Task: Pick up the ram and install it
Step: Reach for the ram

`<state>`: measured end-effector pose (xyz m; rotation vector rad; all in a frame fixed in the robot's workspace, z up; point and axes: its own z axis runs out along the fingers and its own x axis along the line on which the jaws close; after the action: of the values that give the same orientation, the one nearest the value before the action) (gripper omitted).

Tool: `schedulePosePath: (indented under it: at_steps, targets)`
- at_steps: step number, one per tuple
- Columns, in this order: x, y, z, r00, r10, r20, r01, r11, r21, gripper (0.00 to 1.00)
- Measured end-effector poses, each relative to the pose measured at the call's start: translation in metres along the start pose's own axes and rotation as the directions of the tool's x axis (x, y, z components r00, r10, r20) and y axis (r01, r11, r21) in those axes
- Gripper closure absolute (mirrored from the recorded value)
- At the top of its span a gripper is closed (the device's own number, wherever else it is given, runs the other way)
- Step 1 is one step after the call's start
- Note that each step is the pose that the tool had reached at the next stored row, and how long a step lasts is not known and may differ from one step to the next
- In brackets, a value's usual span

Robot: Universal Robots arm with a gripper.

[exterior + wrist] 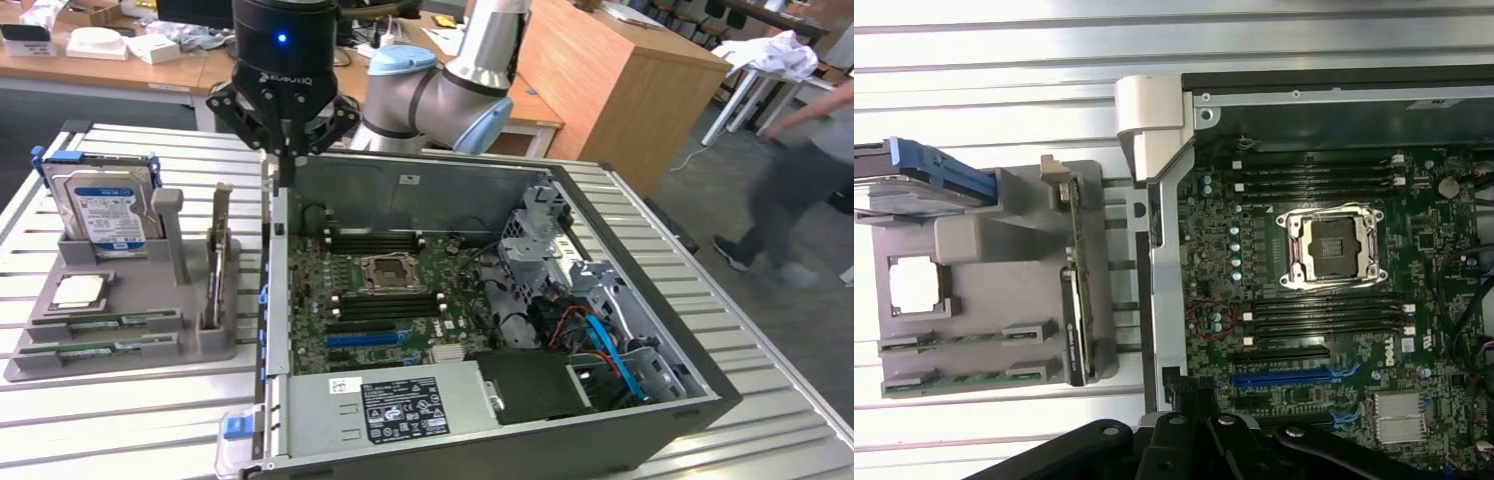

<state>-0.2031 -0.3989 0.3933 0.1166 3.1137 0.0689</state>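
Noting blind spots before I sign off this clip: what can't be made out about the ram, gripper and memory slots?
Flat green ram sticks in the grey plastic tray: exterior view, chips and labels too small; tray slots hide their lower edges.
Black robot gripper: wrist view, mostly cut off by the picture's edge.
Long black memory slots: both views, latch positions too small to tell.
Person: exterior view, blurred.

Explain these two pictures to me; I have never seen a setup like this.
This is a robot arm ending in a gripper, a claw for picking things up. One picture comes from a camera standing off the arm, the other from a camera on its wrist. On the slatted table sit an open computer case and a grey holder with a hard drive, a processor chip, an upright card and two ram sticks. The gripper hangs shut above the case's edge, holding nothing.
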Motion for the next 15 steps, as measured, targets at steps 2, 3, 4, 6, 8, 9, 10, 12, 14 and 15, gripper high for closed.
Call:
schedulePosePath:
  at_steps: [2, 3, 4, 6, 8, 9, 10, 12, 14, 15]
  targets:
    - [0.002, -0.0002, -0.0001, 1.0, 0.0, 0.0, 0.0, 1.0, 0.0, 0.9]
    - [0.003, -0.0002, -0.0001, 1.0, 0.0, 0.0, 0.0, 1.0, 0.0, 0.9]
    - [0.004, -0.0003, -0.0001, 1.0, 0.0, 0.0, 0.0, 1.0, 0.0, 0.9]
    - [0.006, -0.0005, -0.0002, 1.0, 0.0, 0.0, 0.0, 1.0, 0.0, 0.9]
    - [0.009, -0.0006, -0.0003, 1.0, 0.0, 0.0, 0.0, 1.0, 0.0001, 0.9]
    - [0.009, -0.0007, -0.0003, 1.0, 0.0, -0.0001, 0.0, 1.0, 0.0, 0.9]
    - [0.01, -0.0008, -0.0003, 1.0, 0.0, 0.0, 0.0, 1.0, 0.0, 0.9]
    - [0.012, -0.0009, -0.0003, 1.0, 0.0, 0.0, 0.0, 1.0, 0.0, 0.9]
    - [0.014, -0.0011, -0.0004, 1.0, 0.0, 0.0, 0.0, 1.0, 0.0, 0.9]
    - [0.015, -0.0012, -0.0004, 1.0, 0.0, 0.0, 0.0, 1.0, 0.0, 0.9]
